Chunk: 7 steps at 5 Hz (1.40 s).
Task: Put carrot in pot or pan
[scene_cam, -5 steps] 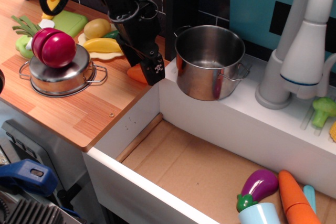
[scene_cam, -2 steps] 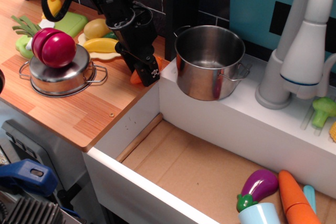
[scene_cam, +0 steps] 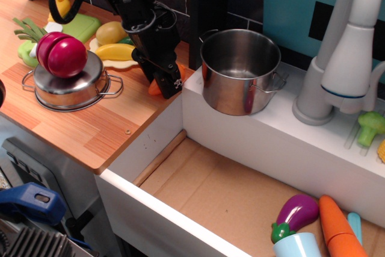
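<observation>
Surface: wooden counter (scene_cam: 72, 126) on the left, white sink ledge (scene_cam: 283, 133) on the right, cardboard-lined basin below.
Backdrop: dark tiles behind the counter, teal panel behind a grey tap (scene_cam: 343, 58).
Gripper: black (scene_cam: 167, 83), pointing down at the counter's right edge, just left of the ledge — fingers close together around a small orange piece, apparently clamped on it.
Carrot: small, orange (scene_cam: 157, 86), mostly hidden by the gripper; only slivers visible on either side, low at the counter, just beside the ledge corner.
Pot: tall, shiny steel (scene_cam: 239, 76), upright on the ledge, wire side handles, empty inside — near the gripper, to its right, not touching.
Pan: shallow steel (scene_cam: 67, 88), on the counter well left of the gripper, with a red-and-pink toy vegetable (scene_cam: 60, 54) on top.
Behind the arm: yellow and green toy food (scene_cam: 114, 43) on a pale plate.
Basin corner: purple eggplant (scene_cam: 296, 213) beside a larger orange carrot (scene_cam: 338, 230).
</observation>
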Tool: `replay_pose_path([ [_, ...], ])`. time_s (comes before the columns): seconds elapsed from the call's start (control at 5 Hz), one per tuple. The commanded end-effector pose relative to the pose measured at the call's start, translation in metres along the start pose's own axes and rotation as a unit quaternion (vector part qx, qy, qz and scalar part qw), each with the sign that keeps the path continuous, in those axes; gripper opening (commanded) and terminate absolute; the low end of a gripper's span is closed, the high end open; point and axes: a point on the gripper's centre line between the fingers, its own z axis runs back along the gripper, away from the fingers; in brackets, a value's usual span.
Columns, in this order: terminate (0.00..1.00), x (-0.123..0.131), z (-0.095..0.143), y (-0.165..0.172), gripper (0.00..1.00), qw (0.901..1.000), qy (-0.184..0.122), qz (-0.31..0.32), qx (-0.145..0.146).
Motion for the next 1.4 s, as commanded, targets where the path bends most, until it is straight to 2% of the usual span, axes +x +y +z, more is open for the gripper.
replay_pose_path([
  [0.0, 0.0, 0.01, 0.059, 0.003, 0.0, 0.9971, -0.007, 0.019, 0.073],
  [0.2, 0.0, 0.007, 0.081, -0.004, 0.0, 0.9929, -0.01, 0.03, 0.115],
  [0.4, 0.0, 0.018, 0.108, -0.012, 0.0, 0.9888, -0.014, 0.035, 0.144],
  [0.6, 0.0, 0.04, 0.122, -0.027, 0.0, 0.9871, -0.035, 0.025, 0.154],
  [1.0, 0.0, 0.085, 0.115, -0.047, 0.0, 0.9889, -0.058, -0.006, 0.137],
  [1.2, 0.0, 0.093, 0.109, -0.059, 1.0, 0.9906, -0.075, 0.008, 0.114],
])
